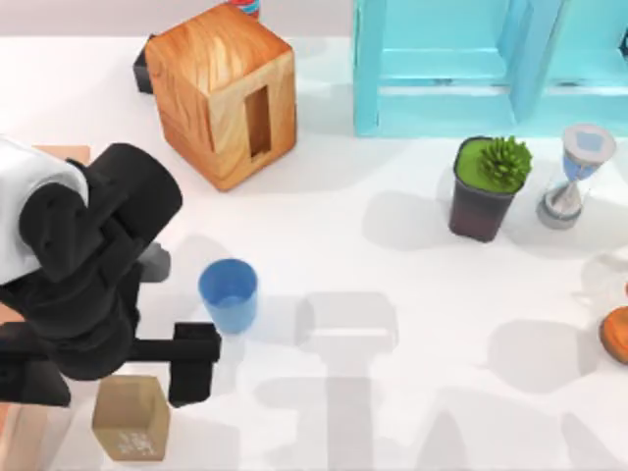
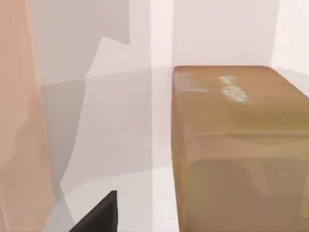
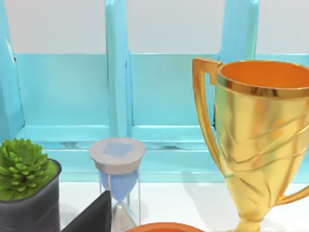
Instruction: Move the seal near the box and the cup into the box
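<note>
Two task items await on the table [image 1: 412, 275]: the box [image 1: 61, 153] at its left edge, mostly under my left arm, and the cup [image 1: 229, 293] outside it. Smaller, the seal [image 1: 130, 418] sits near the box, likely placed. Left gripper [image 1: 182, 361] hovers beside it; its opening I cannot tell.

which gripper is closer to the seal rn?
Left. The left gripper hangs right beside the seal at the table's left edge; the right wrist view faces the trophy and hourglass, far right.
</note>
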{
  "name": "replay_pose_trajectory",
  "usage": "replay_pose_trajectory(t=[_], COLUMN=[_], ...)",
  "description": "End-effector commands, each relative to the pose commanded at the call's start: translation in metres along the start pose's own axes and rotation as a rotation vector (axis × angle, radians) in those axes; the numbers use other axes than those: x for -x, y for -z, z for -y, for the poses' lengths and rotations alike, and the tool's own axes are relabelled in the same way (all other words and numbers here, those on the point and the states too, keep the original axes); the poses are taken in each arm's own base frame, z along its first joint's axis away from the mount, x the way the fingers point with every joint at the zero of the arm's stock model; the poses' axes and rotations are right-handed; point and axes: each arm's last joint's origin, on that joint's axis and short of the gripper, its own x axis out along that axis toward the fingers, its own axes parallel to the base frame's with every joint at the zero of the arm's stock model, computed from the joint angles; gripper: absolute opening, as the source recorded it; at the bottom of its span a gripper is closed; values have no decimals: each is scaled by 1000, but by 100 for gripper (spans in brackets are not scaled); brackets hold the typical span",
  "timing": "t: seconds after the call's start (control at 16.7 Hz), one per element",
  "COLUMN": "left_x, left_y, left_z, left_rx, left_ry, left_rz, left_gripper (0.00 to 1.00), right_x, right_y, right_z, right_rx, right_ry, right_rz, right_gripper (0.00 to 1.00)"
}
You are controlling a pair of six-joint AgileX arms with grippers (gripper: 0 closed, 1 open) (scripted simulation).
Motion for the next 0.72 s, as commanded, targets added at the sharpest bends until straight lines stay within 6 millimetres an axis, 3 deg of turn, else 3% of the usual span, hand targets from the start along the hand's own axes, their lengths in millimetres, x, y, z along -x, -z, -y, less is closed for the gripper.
replay_pose_trajectory(t=[0.18,0.72], left_x=[7,66], left_y=[-2,-5], left_z=[2,3], left_rx=[-1,0], left_ry=[-3,-5], left_rz=[-5,-9], left_gripper=[100,100], right_x=[0,0], right_y=[0,0], right_z=[0,0], right_rx=[0,0], right_ry=[0,0], right_rz=[0,0], right_gripper=[100,100])
